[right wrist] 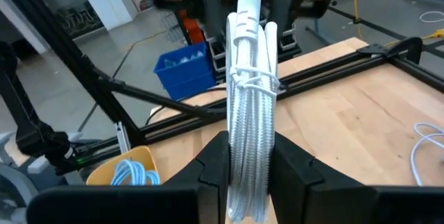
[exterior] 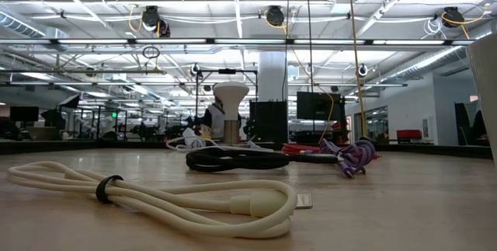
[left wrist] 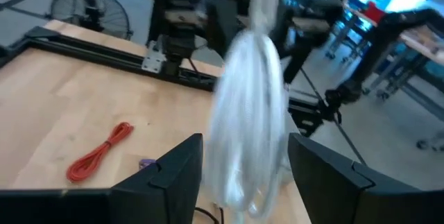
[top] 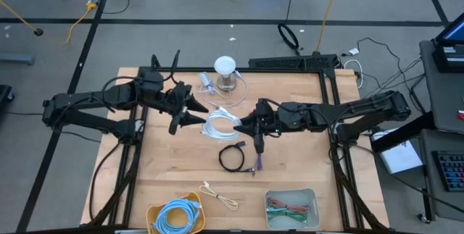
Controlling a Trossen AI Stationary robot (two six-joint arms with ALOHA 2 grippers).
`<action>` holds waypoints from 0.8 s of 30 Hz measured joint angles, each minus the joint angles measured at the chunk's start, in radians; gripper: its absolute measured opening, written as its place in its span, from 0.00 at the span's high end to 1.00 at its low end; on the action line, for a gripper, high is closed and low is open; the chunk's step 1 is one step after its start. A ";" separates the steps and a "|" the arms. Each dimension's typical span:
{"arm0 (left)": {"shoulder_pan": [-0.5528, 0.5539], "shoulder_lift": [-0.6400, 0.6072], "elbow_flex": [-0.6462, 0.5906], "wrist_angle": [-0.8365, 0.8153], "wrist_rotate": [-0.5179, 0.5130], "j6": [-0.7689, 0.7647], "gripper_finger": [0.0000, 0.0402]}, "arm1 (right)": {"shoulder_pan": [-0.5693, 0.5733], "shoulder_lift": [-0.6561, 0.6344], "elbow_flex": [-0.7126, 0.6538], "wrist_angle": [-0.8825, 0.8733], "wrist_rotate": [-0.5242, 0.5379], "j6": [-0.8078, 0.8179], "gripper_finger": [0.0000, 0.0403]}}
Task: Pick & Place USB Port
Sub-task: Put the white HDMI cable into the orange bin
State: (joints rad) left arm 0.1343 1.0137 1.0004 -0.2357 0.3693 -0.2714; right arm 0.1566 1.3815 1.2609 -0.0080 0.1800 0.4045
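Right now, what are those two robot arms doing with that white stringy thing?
The right gripper is shut on a coiled white cable, holding it up over the middle of the wooden table. The left gripper is open, with its fingers either side of the same coil. A black cable lies on the table nearby.

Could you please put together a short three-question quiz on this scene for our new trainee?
1. True or false: the right claw is shut on the white cable bundle.
2. Which container holds the blue cable: A) yellow bin, B) grey tray?
3. What colour is the coiled cable lying near the table's middle?

Key: 1 true; 2 A; 3 black.
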 joint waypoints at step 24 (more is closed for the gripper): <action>-0.064 0.062 0.000 -0.027 -0.299 0.113 0.23 | -0.002 0.000 0.001 -0.004 -0.001 0.047 0.85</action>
State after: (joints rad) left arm 0.0708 1.0760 1.0004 -0.2631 0.0707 -0.1585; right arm 0.1551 1.3819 1.2621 -0.0116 0.1795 0.4519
